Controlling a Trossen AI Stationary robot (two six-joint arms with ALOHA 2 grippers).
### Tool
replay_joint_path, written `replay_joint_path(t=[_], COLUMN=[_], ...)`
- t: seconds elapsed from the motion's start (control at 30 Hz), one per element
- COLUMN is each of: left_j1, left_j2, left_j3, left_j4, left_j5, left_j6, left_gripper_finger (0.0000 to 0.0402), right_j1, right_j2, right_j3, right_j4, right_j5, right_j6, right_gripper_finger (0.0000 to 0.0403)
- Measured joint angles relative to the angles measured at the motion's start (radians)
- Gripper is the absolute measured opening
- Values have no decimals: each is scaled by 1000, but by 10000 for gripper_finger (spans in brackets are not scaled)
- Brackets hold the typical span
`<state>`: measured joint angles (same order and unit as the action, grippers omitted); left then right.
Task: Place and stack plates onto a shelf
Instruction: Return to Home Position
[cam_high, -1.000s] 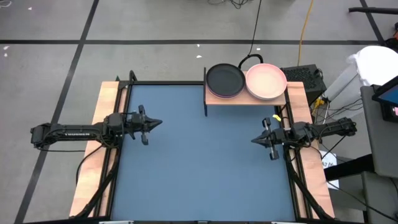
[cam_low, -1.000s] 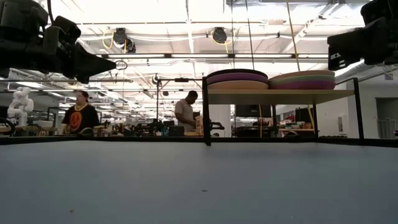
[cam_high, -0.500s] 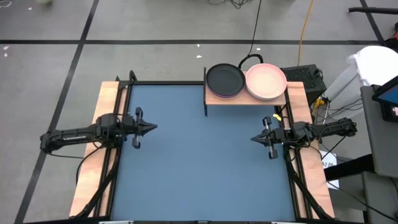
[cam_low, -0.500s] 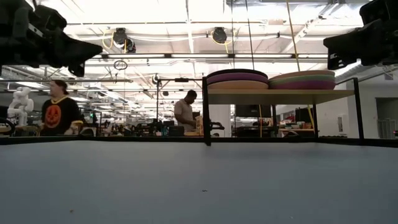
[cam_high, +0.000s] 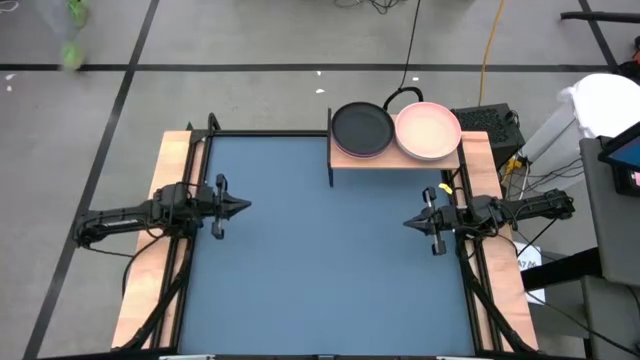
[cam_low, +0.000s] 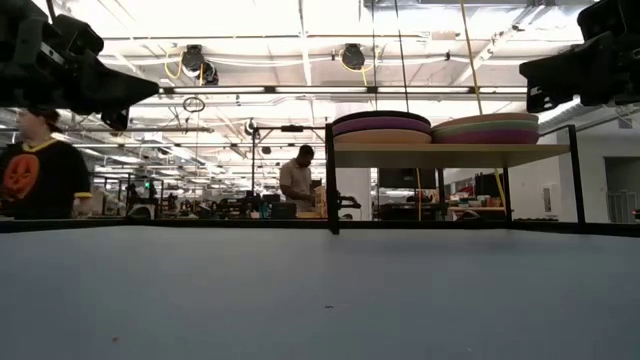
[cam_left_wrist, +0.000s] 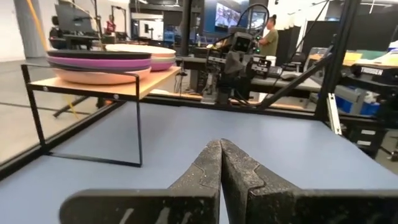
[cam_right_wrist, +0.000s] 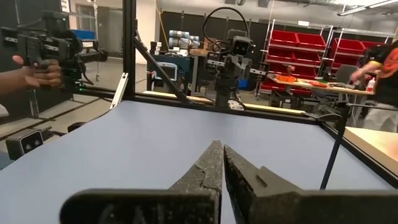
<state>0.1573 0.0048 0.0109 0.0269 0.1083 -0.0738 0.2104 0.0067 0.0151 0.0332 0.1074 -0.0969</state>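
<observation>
High view: left gripper (cam_high: 243, 205), fingers pressed together, empty, has drawn back toward 9 o'clock. Both stacks, dark plate (cam_high: 362, 128) and pink plate (cam_high: 428, 131) topmost, sit on the shelf (cam_high: 396, 160) at 1 o'clock. At 3 o'clock the right gripper (cam_high: 408, 224) waits, likewise closed and empty; stacking looks finished.

The brand name TROSSEN is legible at the right of the left wrist view. An orange graphic is noted on the black shirt (cam_low: 50, 180) of a person at the left edge of the low view; no lettering can be made out on it. A lit screen (cam_left_wrist: 225, 14) is seen far back in the left wrist view, its content too small to be read.
</observation>
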Motion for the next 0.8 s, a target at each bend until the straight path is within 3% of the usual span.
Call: replay_joint_path(t=[0.47, 0.8], left_j1=[-237, -271], left_j2=[1, 2], left_j3=[0, 0], left_j4=[-9, -11], left_j5=[-158, -162], left_j6=[30, 67], left_gripper_finger=[3, 3], right_j1=[0, 0], right_j2=[0, 0], right_j3=[0, 0], right_j4=[0, 0], right_j5=[-3, -3], right_j6=[49, -20], right_gripper_finger=[0, 0])
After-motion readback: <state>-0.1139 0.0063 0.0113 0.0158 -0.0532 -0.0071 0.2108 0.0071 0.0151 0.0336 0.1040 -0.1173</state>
